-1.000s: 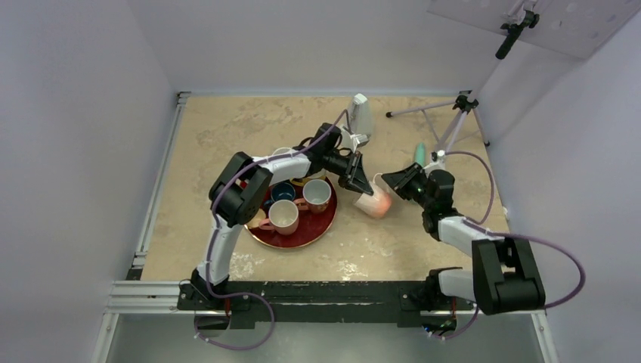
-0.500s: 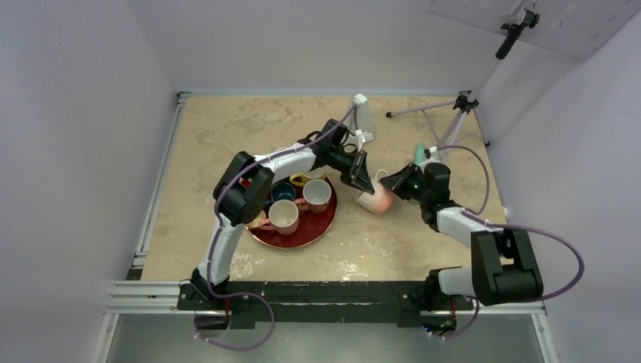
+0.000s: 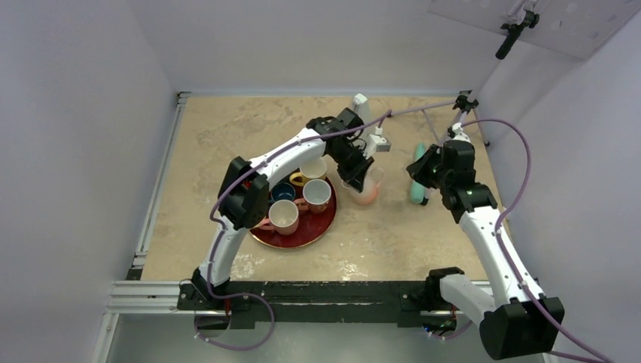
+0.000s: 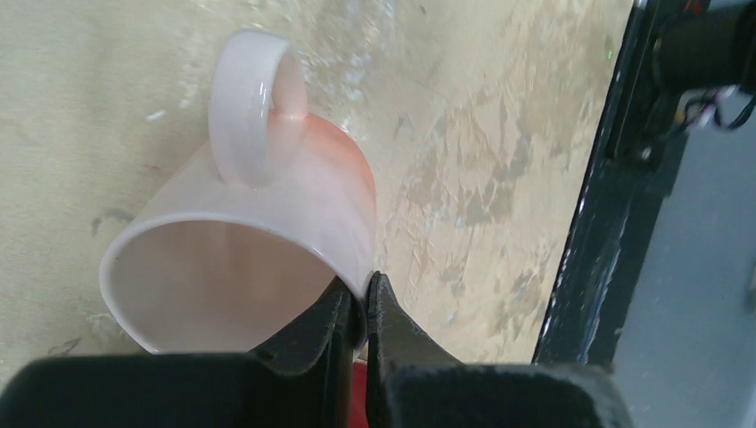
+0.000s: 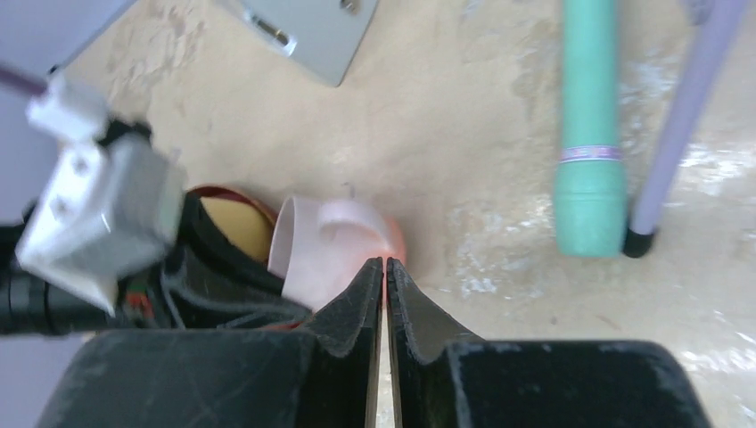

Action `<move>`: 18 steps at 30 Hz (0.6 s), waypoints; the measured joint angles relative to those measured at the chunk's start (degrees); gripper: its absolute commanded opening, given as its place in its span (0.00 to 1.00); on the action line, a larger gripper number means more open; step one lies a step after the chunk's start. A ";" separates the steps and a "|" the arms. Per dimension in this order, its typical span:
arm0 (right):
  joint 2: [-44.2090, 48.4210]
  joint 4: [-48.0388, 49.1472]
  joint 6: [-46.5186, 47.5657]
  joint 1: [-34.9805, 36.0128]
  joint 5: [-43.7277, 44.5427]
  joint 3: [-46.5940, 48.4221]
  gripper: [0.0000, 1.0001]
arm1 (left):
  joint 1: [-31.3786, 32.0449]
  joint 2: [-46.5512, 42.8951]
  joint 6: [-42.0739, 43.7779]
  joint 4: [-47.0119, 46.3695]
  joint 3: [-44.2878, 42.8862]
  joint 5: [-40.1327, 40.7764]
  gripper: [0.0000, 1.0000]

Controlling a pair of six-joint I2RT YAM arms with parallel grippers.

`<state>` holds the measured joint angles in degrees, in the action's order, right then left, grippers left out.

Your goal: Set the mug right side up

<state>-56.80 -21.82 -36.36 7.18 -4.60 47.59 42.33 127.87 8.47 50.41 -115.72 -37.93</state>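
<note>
The mug is white at the rim and pink-orange at the base, just right of the red tray. My left gripper is shut on its rim, one finger inside and one outside. In the left wrist view the mug is tilted, its mouth faces the camera and its handle points away, with the gripper pinching the rim. I cannot tell if its base touches the table. My right gripper is shut, empty and apart from the mug on its right. In the right wrist view the gripper is short of the mug.
The red tray holds several upright mugs left of the held mug. A teal cylinder lies under the right gripper and shows in the right wrist view. A tripod stands at the back right. A grey-white block is behind the left wrist.
My right gripper has pulled back from the mug to the right and upward. My left gripper has turned the mug from lying on its side toward mouth-up and shifted it slightly left.
</note>
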 measured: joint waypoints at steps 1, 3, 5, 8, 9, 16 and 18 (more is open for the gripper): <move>0.35 -2.25 0.42 0.00 1.68 1.29 0.10 | 0.70 0.00 2.36 1.79 -0.50 0.70 0.00; 1.05 -5.66 1.07 0.00 4.87 3.67 0.10 | 2.47 -0.07 7.85 5.73 -1.22 2.03 0.00; 1.68 -8.04 1.84 0.00 8.22 5.88 0.10 | 4.13 -0.35 12.87 9.22 -1.31 3.45 0.00; 2.36 -9.88 3.06 0.00 12.33 8.02 0.10 | 6.75 -1.51 19.71 13.18 -0.48 6.23 0.00; 2.56 -10.36 3.65 -0.02 13.77 8.59 0.10 | 7.54 -2.16 21.46 13.84 0.17 7.34 0.00; 3.30 -11.67 6.34 -0.37 18.95 9.29 0.10 | 12.17 -8.92 32.22 18.32 4.48 12.52 0.00; 4.44 -11.65 7.08 -0.57 19.30 9.29 0.10 | 13.77 -11.85 35.10 20.13 5.92 14.10 0.00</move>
<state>-52.36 -33.47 -29.28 6.61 14.70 56.88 56.10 116.03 43.57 70.54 -109.80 -23.83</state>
